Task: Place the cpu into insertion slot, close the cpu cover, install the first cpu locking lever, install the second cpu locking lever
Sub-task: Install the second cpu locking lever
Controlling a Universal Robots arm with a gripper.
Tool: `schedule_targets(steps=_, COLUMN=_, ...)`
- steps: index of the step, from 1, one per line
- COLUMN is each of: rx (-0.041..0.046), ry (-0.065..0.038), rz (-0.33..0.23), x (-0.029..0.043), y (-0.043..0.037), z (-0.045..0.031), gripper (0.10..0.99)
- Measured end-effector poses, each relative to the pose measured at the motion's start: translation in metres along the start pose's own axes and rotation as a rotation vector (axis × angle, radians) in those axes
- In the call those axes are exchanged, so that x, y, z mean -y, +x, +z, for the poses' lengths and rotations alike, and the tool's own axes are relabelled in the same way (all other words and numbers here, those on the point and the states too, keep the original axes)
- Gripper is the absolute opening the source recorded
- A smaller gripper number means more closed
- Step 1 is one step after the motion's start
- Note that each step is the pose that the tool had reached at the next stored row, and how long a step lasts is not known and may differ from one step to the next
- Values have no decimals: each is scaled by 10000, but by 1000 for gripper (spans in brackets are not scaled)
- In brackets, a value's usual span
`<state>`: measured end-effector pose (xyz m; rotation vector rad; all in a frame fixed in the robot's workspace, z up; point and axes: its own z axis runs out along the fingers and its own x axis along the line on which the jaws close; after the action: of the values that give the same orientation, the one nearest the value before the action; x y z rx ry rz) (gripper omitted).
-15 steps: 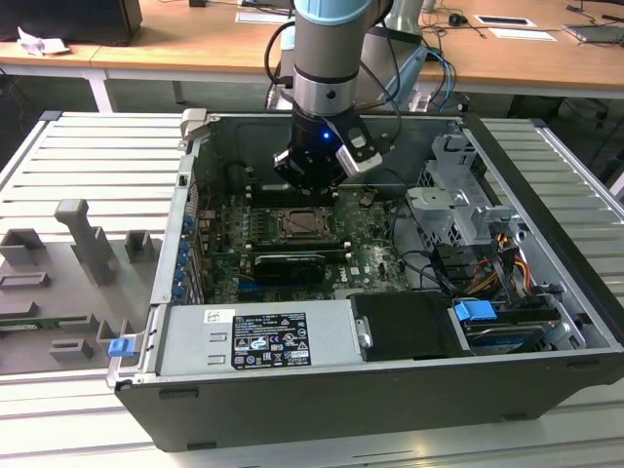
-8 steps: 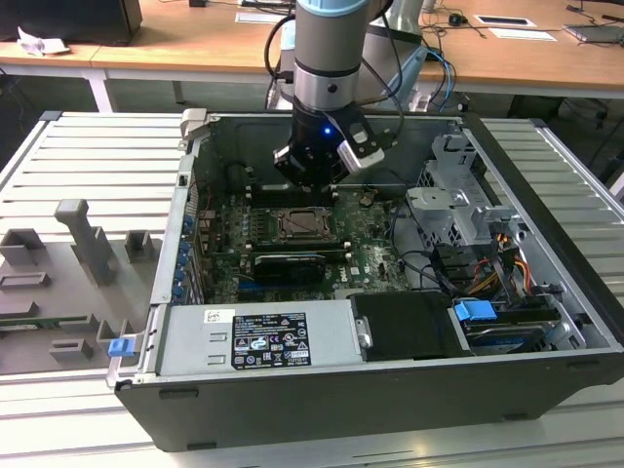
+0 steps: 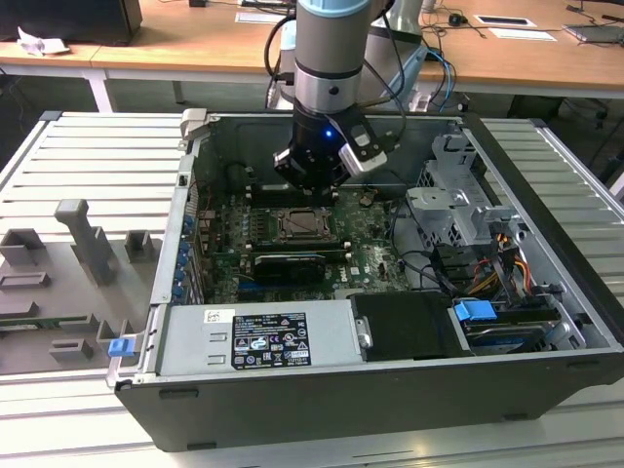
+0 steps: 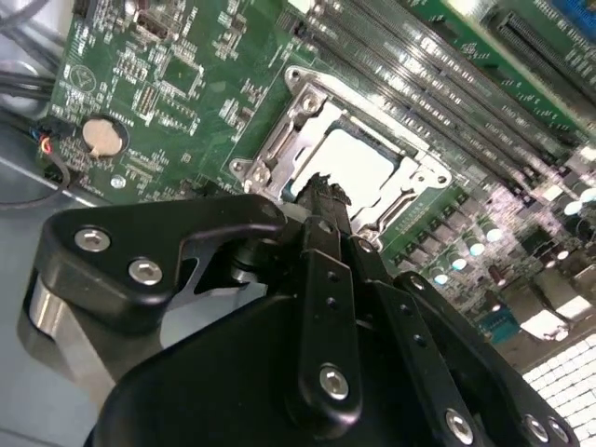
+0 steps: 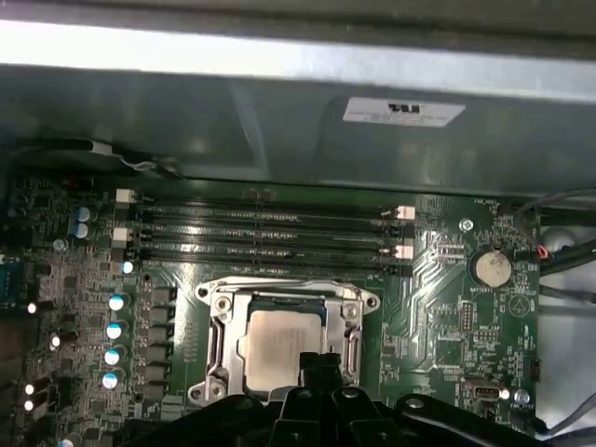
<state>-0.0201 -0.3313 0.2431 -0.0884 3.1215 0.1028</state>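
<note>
I am reaching my arm straight down from above into the open black computer case (image 3: pixel 546 322), my wrist upright over the green circuit board (image 3: pixel 375 255) and just behind the socket in the exterior view. My black gripper (image 4: pixel 324 186) is hanging just above the socket's far edge; in both wrist views my fingertips (image 5: pixel 319 361) are pressed together into one narrow tip, clamping nothing.

The small flat square cpu with its pale silvery-beige metal top (image 5: pixel 279 337) is lying flat inside the insertion slot, a small square dark socket with a silvery rim (image 5: pixel 217 296). The cpu cover, a thin square silvery metal frame with a cut-out centre (image 5: pixel 352 343), is lying down over the chip, whose top is showing through the opening. My closed tip is overlapping one edge of that frame in the first wrist view; whether it is touching, I cannot tell.

The long narrow black memory slots (image 5: pixel 265 233) are running beside the socket, just apart from it.
</note>
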Motion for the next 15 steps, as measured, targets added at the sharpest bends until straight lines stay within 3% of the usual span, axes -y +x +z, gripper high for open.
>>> schedule_targets(steps=3, rx=-24, ry=-1, rz=1, x=151, y=8, z=-3, gripper=106)
schedule_targets(steps=5, rx=-242, ry=-15, rz=14, x=199, y=12, z=16, gripper=106)
schedule_targets(steps=6, rx=-272, ry=-17, rz=11, x=222, y=13, z=23, gripper=106)
schedule_targets(steps=12, rx=-280, ry=-18, rz=-166, x=340, y=37, z=33, gripper=106)
schedule_targets(steps=15, rx=-286, ry=-21, rz=-287, x=382, y=94, z=37, gripper=106)
